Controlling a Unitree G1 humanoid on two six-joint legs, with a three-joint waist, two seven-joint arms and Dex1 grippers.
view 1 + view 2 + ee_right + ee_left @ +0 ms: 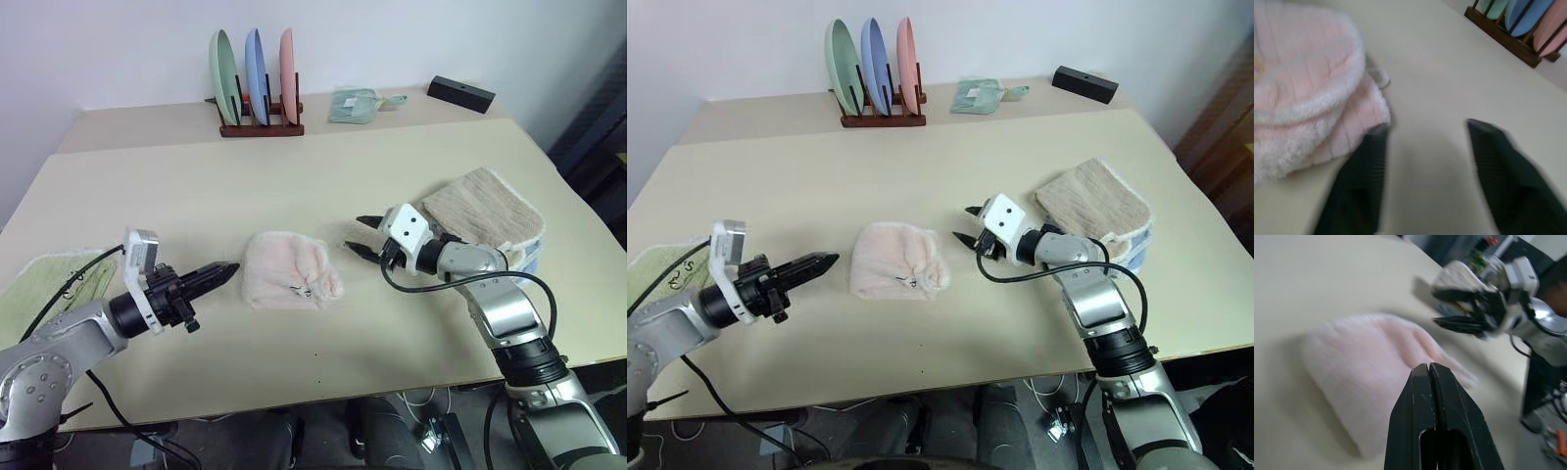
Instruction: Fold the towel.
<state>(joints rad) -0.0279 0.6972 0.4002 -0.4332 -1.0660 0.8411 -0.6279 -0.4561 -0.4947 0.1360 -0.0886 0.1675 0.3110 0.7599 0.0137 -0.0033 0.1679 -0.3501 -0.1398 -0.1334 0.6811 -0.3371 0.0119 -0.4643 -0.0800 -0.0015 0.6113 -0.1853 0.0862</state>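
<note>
Left gripper (227,269), nearest the viewer, fingers pressed together and empty, tip just left of the pink towel (287,282). The towel lies folded in a compact bundle mid-table (294,176). Right gripper (361,238), fingers parted and empty, sits just beside the towel's right edge.

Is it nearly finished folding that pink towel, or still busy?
Looks nearly done: the pink towel lies in a small folded bundle on the table. Neither end effector holds it; the left is shut beside it, the right open nearby. Perhaps only tidying remains.
</note>
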